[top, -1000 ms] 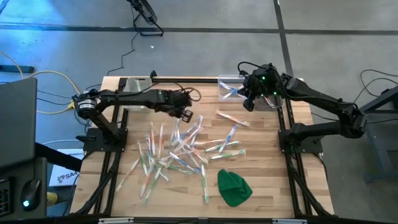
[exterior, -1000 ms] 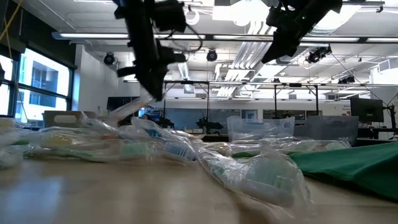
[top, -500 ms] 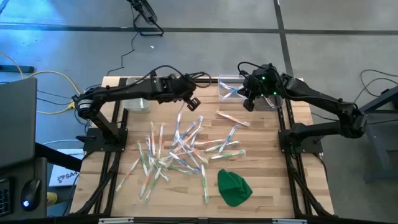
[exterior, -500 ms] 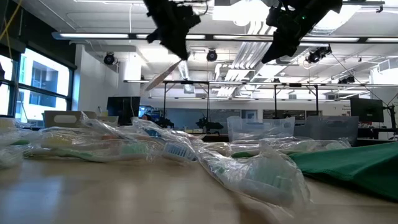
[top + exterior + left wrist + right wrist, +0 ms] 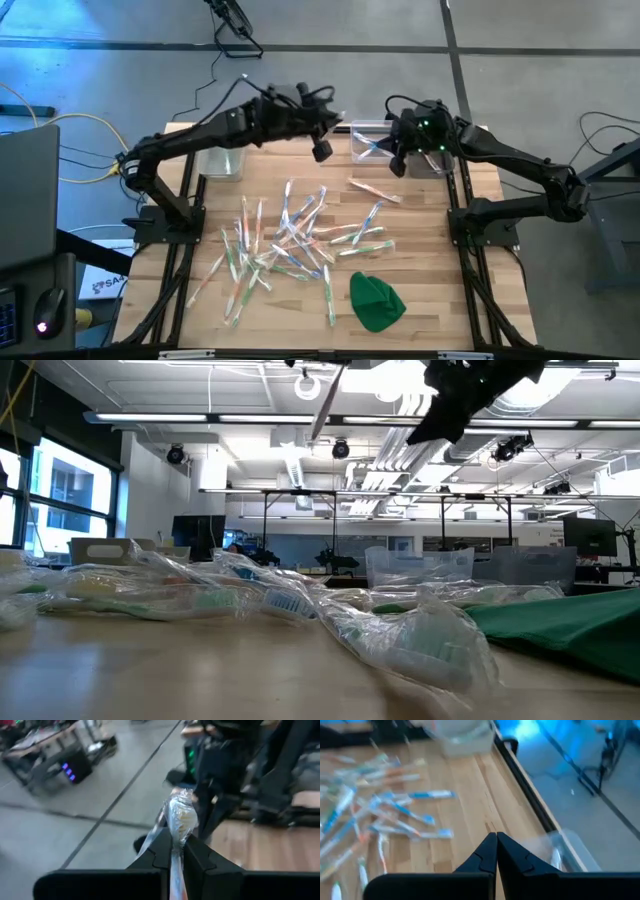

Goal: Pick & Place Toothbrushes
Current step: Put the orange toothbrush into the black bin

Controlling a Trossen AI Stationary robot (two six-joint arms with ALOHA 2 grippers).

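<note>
Left gripper (image 5: 322, 150): raised near the table's (image 5: 430, 230) far edge, fingers (image 5: 161, 851) clamped on one wrapped toothbrush (image 5: 179, 827); its long axis runs out ahead between them, head end foremost.

Right gripper (image 5: 398, 166): fingers pressed together, holding nothing, over a clear bin (image 5: 372, 143).

Toothbrush pile (image 5: 290, 240): on the table below and well apart from both grippers, axes pointing many ways.

One wrapped toothbrush (image 5: 176, 827) sits pinched between the left fingers (image 5: 156, 851), pale and upright, its head poking out past their tips. The other toothbrushes (image 5: 290, 240) lie scattered flat, well below them.
</note>
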